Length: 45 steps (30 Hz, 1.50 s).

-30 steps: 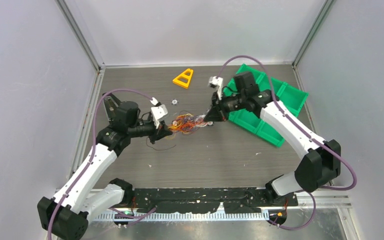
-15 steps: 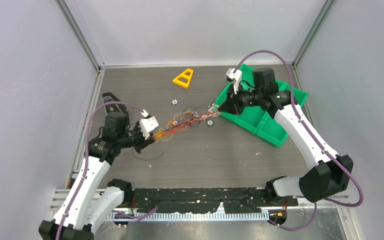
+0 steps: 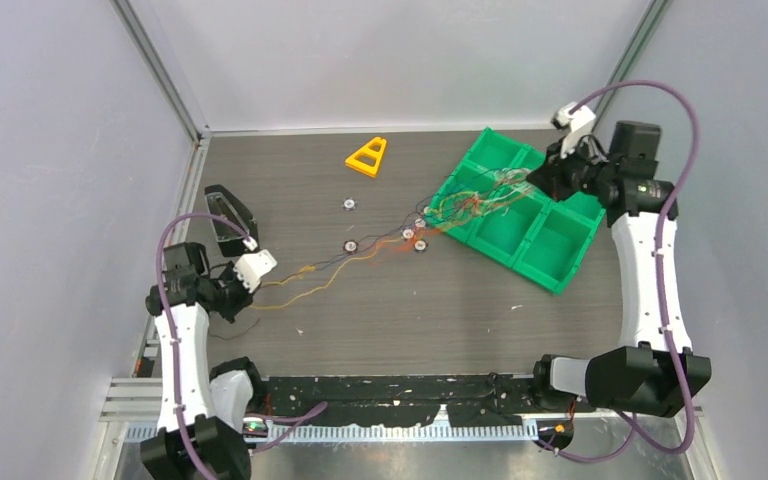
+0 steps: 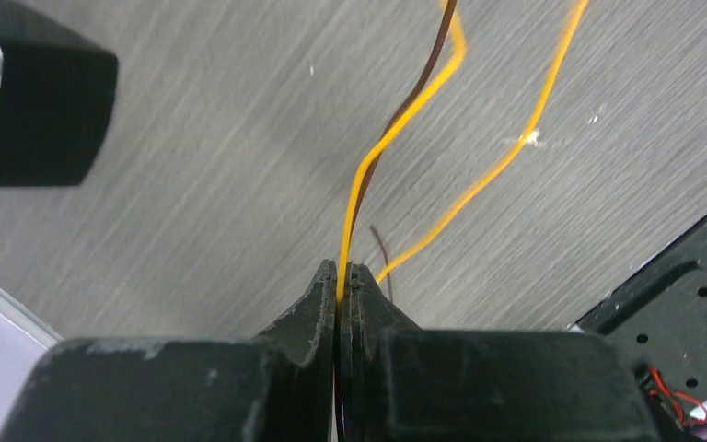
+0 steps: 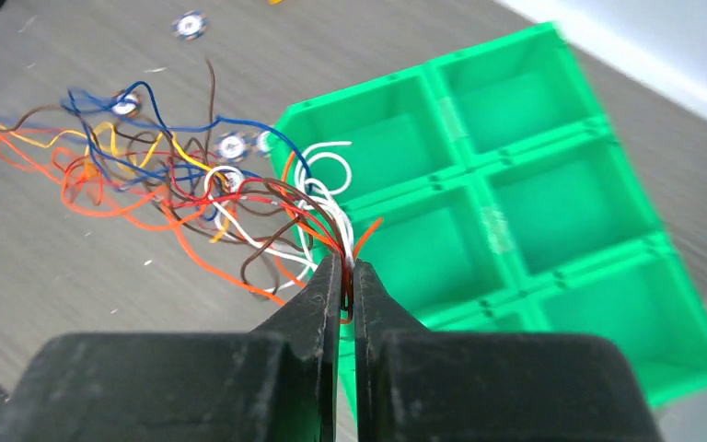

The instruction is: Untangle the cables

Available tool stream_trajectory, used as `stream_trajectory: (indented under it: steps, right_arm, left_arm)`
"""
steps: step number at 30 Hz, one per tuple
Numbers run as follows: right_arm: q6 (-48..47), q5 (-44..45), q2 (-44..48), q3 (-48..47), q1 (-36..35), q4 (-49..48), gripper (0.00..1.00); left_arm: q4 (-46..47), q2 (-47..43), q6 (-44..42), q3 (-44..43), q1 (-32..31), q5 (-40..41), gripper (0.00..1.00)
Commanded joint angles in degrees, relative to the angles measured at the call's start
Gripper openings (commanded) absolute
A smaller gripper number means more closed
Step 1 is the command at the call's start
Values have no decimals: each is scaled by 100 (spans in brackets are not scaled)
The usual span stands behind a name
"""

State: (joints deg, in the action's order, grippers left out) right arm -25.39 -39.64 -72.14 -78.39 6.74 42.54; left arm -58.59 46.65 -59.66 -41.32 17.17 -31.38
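Note:
The cables [image 3: 457,207] are thin orange, red, yellow, brown, blue and white wires, drawn out in a long line across the table. Their tangled end hangs over the green bin [image 3: 550,225]. My right gripper [image 3: 537,178] is raised above the bin's far side, shut on a pinch of the cables [image 5: 239,198]; its tips [image 5: 348,267] show orange and white strands between them. At the left edge my left gripper [image 3: 244,297] is shut [image 4: 343,272] on a yellow cable [image 4: 396,129] and a brown one [image 4: 423,83], which run off toward the tangle.
An orange triangle [image 3: 367,156] lies at the back. Small silver nuts [image 3: 348,204] [image 3: 348,246] [image 3: 420,244] are scattered under the wires. A black block [image 3: 228,215] stands just behind the left gripper. A black strip [image 3: 410,395] runs along the near edge.
Both arms have pulled apart: the left one back to the left edge, the right one up and over the green bin. The bunched cables have stretched into long strands.

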Motion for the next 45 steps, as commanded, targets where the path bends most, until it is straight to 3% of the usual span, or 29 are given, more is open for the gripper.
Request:
stream_trajectory:
  steps: [1, 10, 14, 18, 21, 22, 23, 25, 26, 32, 36, 41, 42, 45]
  right_arm:
    - [-197, -46, 221, -600, 504, 23, 5]
    - [-172, -306, 569, -730, 698, 94, 5]
    - [66, -803, 674, -892, 604, 162, 6]
    - [342, -1088, 865, -872, -112, 301, 5]
    - [875, -1156, 1134, -388, -1042, -87, 5]
    - [1059, -1157, 1177, -261, -1205, -385, 5]
    - [1118, -1141, 1216, -53, -1543, -518, 5]
    - [1255, -1089, 1185, 143, -1988, -812, 5]
    - [1361, -1070, 1145, 172, -2118, -973, 5]
    - [1693, -1117, 794, 349, -3274, -1801, 5]
    - [1706, -1125, 503, 170, -3744, -2045, 5]
    - [1721, -1098, 231, -73, -4091, -2174, 5]
    - [1735, -1085, 215, -124, -4108, -2173, 5]
    - [1570, -922, 289, -221, -4077, -1941, 5]
  left_arm:
    - [-604, 197, -1252, -174, 582, 90, 0]
    - [-310, 635, -1889, 23, 1133, 338, 0]
    - [-761, 698, -2069, -295, 1141, -297, 0]
    - [-954, 350, -1295, -700, 390, -892, 0]
    - [-448, 85, -199, -731, -548, -1116, 0]
    - [-290, 31, 71, -725, -797, -1159, 18]
    - [-238, 9, 237, -766, -1014, -1241, 49]
    - [-51, -17, 769, -1043, -1353, -1480, 96]
    - [218, -32, 1212, -1204, -1510, -1625, 99]
    - [2350, 329, 4133, -1813, -3164, -1501, 100]
    - [3363, 882, 4881, -1948, -4195, -1186, 100]
    - [4139, 1583, 5230, -2179, -5070, -588, 99]
    - [4107, 1699, 5178, -2213, -5158, -531, 91]
    - [3509, 1858, 4769, -2210, -5082, -310, 44]
